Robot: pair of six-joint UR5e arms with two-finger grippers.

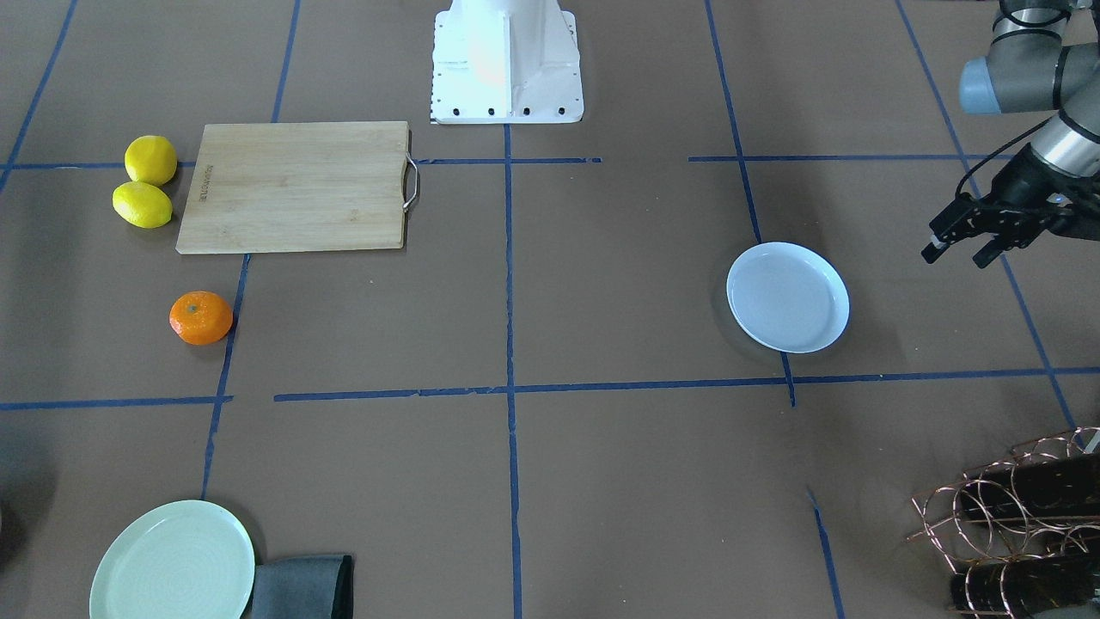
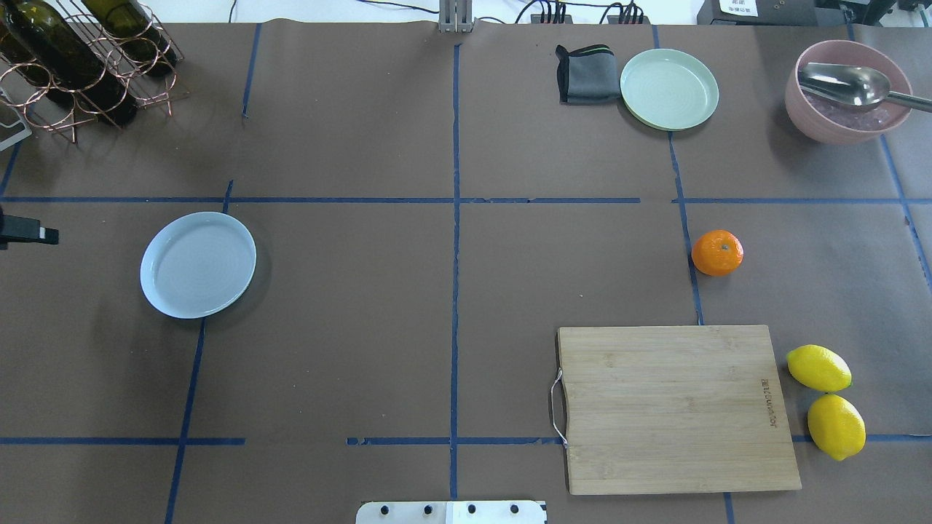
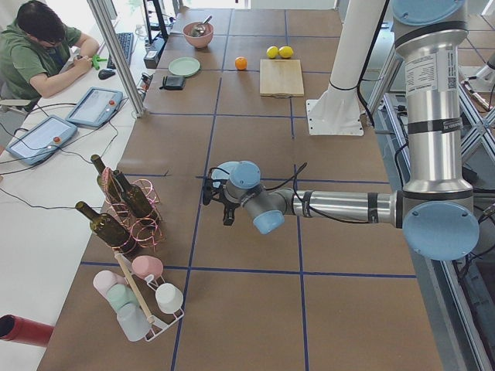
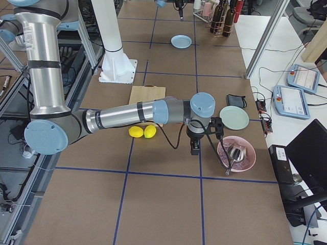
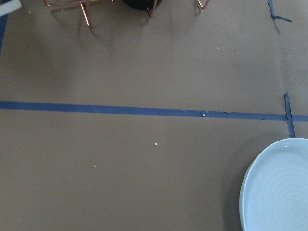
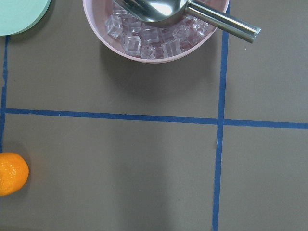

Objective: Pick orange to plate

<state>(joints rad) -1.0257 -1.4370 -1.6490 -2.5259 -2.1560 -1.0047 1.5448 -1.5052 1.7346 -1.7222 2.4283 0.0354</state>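
The orange lies on the brown table on my right side, just beyond the cutting board; it also shows at the left edge of the right wrist view. Far across on my left side lies the pale bluish-white plate, with nothing on it. My left gripper hovers outside the plate, a hand's width from its rim, fingers apart and nothing between them. My right gripper shows only in the exterior right view, hanging near the pink bowl; it is open.
A wooden cutting board and two lemons sit close to the orange. Beyond it are a pale green plate, a grey cloth and a pink bowl of ice with a spoon. A bottle rack stands far left.
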